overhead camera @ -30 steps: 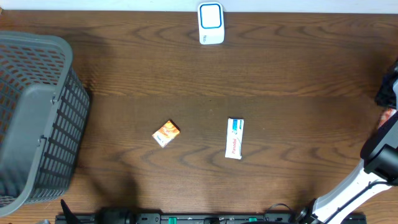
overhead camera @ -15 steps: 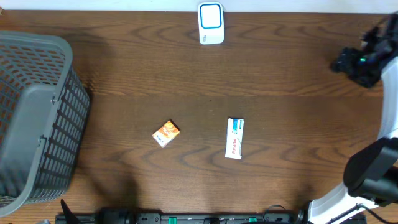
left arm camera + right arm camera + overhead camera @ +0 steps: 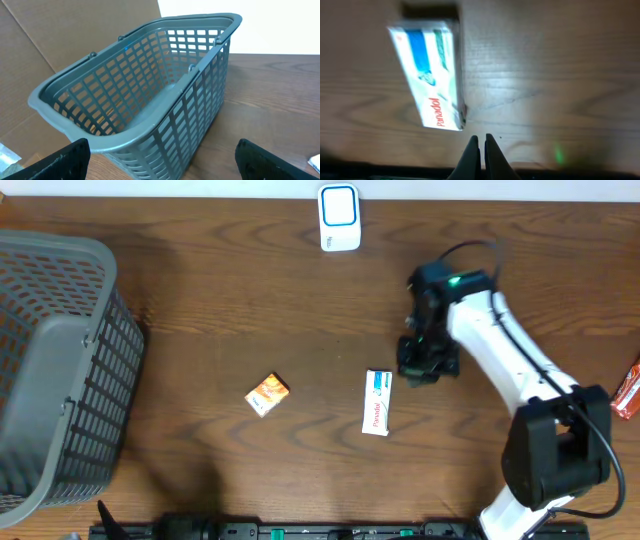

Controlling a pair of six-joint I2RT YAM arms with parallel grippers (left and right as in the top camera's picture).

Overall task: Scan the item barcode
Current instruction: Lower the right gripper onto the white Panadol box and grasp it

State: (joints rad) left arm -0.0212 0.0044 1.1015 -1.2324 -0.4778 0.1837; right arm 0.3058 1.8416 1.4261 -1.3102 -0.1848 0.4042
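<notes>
A white and blue Panadol box (image 3: 377,402) lies flat near the table's middle, and a small orange box (image 3: 267,394) lies to its left. The white and blue scanner (image 3: 339,218) stands at the far edge. My right gripper (image 3: 414,368) hovers just right of the white box's far end. In the right wrist view its fingers (image 3: 481,139) are shut with nothing between them, and the white box (image 3: 427,77) lies ahead and to the left. My left gripper (image 3: 162,167) is open in front of the grey basket (image 3: 150,85) and holds nothing.
The grey mesh basket (image 3: 60,370) fills the table's left side. A red packet (image 3: 628,388) shows at the right edge. Bare wood lies between the boxes and the scanner.
My right arm has swung in from the right edge to the middle of the table beside the white box, and its jaws have closed. The boxes and the left arm have not moved.
</notes>
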